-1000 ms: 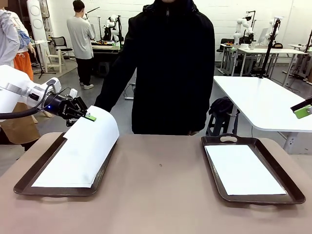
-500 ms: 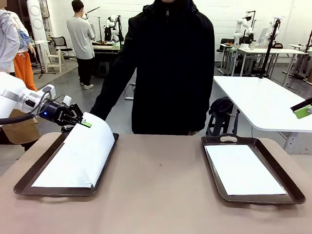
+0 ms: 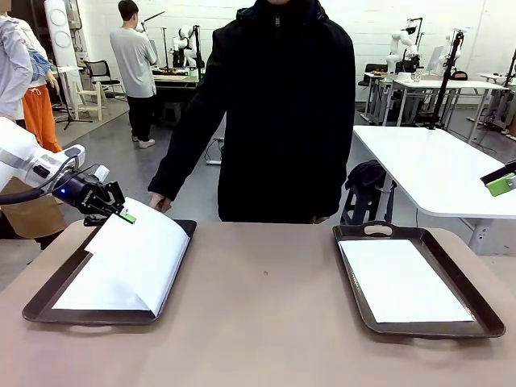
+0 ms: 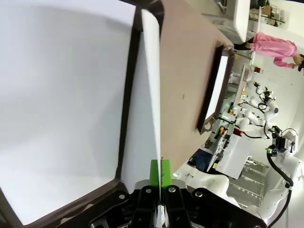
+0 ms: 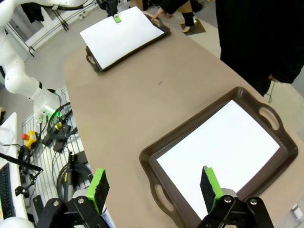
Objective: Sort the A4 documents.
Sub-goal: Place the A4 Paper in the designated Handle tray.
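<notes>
My left gripper (image 3: 125,216) is shut on the far corner of a white A4 document (image 3: 141,250). The sheet slopes down from the gripper and lies over the left brown tray (image 3: 48,302). In the left wrist view the green pads (image 4: 156,172) pinch that sheet's edge (image 4: 148,95), and a flat white sheet (image 4: 61,95) lies on the tray floor beside it. A second A4 document (image 3: 401,280) lies flat in the right tray (image 3: 451,326). High above that tray, my right gripper (image 5: 154,185) is open and holds nothing; its sheet (image 5: 218,147) is below.
A person in a black jacket (image 3: 282,113) stands at the far edge, with a hand (image 3: 159,201) near the left tray's far corner. The brown tabletop (image 3: 266,306) lies between the trays. White tables (image 3: 435,169) stand behind on the right.
My left gripper has moved left and down with the sheet, so the sheet's curl is now lower over the left tray. The right arm has not moved.
</notes>
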Motion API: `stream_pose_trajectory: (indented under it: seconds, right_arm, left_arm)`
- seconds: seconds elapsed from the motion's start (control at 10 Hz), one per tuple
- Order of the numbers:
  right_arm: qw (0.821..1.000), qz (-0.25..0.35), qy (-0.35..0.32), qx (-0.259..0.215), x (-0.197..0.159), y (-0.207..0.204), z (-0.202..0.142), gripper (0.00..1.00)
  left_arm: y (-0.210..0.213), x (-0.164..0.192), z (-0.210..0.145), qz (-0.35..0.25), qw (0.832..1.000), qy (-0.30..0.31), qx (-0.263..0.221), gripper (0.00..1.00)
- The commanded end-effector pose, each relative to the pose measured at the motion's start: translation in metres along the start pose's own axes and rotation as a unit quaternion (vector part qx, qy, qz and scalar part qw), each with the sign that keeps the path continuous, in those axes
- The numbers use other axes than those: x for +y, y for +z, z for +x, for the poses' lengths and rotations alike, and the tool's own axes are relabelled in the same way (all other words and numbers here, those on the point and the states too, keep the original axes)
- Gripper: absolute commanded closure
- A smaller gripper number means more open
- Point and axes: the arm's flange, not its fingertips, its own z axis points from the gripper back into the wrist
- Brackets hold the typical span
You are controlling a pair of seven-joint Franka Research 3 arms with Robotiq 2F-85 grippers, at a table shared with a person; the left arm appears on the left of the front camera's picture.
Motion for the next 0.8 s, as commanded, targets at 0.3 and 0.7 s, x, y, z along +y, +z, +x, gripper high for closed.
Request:
stream_pose_trajectory:
  seconds: [0.3, 0.7]
  right_arm:
    - [1.0, 0.0, 0.0, 0.0, 0.0, -0.001, 0.0, 0.0]
    - [1.0, 0.0, 0.0, 0.0, 0.0, -0.001, 0.0, 0.0]
  left_arm:
    - [0.015, 0.014, 0.022, 0.045, 0.999, -0.017, 0.0, 0.99]
    - [0.024, 0.037, 0.03, 0.048, 0.999, -0.007, 0.002, 0.99]
